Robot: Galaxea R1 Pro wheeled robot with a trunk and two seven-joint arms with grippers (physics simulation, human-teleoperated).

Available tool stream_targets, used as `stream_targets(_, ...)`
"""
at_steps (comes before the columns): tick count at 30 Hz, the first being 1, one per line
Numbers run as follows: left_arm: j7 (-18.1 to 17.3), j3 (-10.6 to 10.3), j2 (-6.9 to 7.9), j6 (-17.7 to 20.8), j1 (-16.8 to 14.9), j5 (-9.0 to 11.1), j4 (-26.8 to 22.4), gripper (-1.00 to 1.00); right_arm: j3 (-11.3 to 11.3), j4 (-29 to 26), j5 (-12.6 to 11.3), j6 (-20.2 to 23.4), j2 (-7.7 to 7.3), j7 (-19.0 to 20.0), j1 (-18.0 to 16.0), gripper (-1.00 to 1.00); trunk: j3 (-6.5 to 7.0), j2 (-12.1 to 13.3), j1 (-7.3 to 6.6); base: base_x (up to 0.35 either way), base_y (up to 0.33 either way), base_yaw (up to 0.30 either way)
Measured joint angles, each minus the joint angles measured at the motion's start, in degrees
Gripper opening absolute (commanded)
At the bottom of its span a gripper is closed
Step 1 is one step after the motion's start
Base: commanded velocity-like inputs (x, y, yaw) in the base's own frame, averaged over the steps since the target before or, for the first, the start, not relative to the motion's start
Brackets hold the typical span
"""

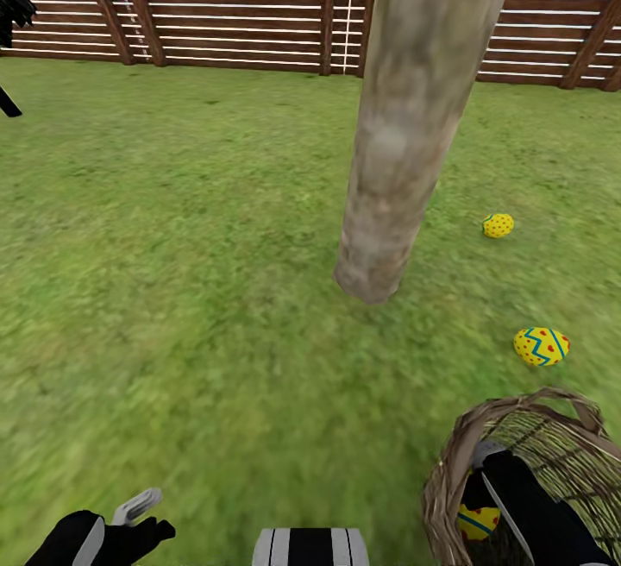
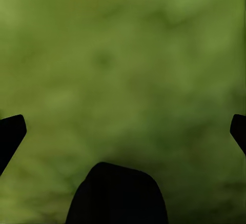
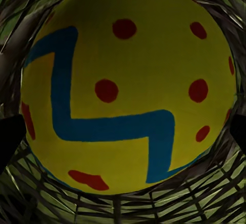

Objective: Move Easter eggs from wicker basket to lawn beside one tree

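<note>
Resting inside the wicker basket [image 1: 526, 454], low at the head view's right corner, one Easter egg [image 1: 477, 521] shows yellow with a blue band between the woven wall and the right arm. Right wrist view: that egg [image 3: 128, 88] sits very close, red dots and a blue zigzag on it, weave all around; dark fingertips [image 3: 10, 139] stand at either side, spread wider than the egg and not touching it. Right gripper [image 3: 123, 137] open around the egg, arm reaching down into the basket over its near rim.

Two more eggs lie out on the lawn [image 1: 190, 290]: one [image 1: 542, 346] just beyond the basket, another [image 1: 498, 225] farther off, both right of the tree [image 1: 405, 135] trunk and near its base.

Left gripper [image 2: 123, 131] low at the head view's left edge, fingers wide apart over bare blurred grass.

Slatted wooden fence [image 1: 241, 5] closes the far side.
</note>
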Motion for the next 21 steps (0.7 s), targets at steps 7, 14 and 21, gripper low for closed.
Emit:
stream_targets(7,0.07,-0.12,-0.36,0.00,0.00,0.03,0.03,1.00,-0.21,-0.02,-0.09,0.01,-0.09,-0.02,-0.02,1.00,-0.44,-0.02,0.05,0.000,0.000,0.000)
stream_targets(14,0.04,-0.09,-0.42,0.00,0.00,0.03,0.11,1.00,-0.25,-0.03,-0.18,-0.04,-0.12,-0.04,0.00,1.00,-0.44,-0.03,0.05,0.000,0.000,0.000)
stream_targets(21,0.09,-0.10,-0.47,0.00,0.00,0.03,0.12,1.00,-0.14,0.00,0.00,-0.08,0.08,-0.07,-0.01,1.00,-1.11,-0.07,0.13,0.000,0.000,0.000)
